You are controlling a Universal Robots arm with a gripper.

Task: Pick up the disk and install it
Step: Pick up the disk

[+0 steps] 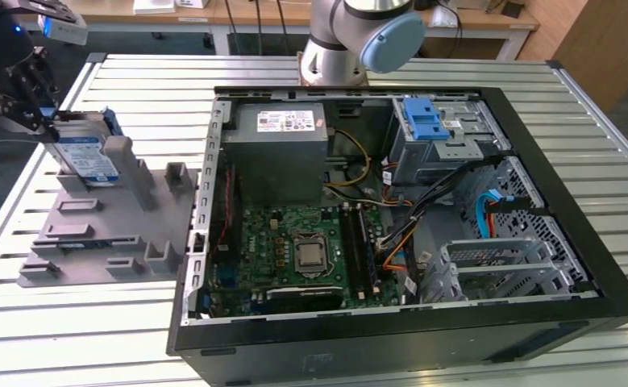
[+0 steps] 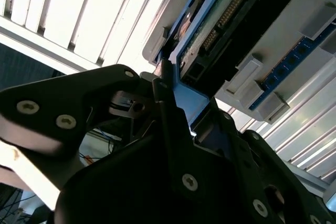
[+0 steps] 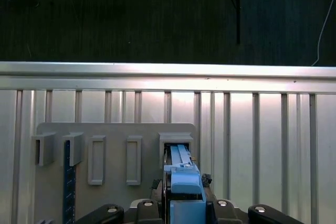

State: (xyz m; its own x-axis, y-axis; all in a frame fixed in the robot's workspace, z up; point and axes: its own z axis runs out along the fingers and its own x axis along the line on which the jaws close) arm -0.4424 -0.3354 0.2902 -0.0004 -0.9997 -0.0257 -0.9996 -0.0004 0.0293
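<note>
on the grey rack (image 1: 98,234), hand (image 1: 43,121) clamps the disk (image 1: 85,158), top edge hidden.

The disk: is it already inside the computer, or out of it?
Out. The disk stands on edge in a slot of the grey holder, at the exterior view's left, beside the open computer case.

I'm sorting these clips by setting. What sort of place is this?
Probably a robotics lab or workshop: an open computer case lies on a slatted metal table, a grey fixture beside it holds the disk upright, and desks stand behind.
</note>
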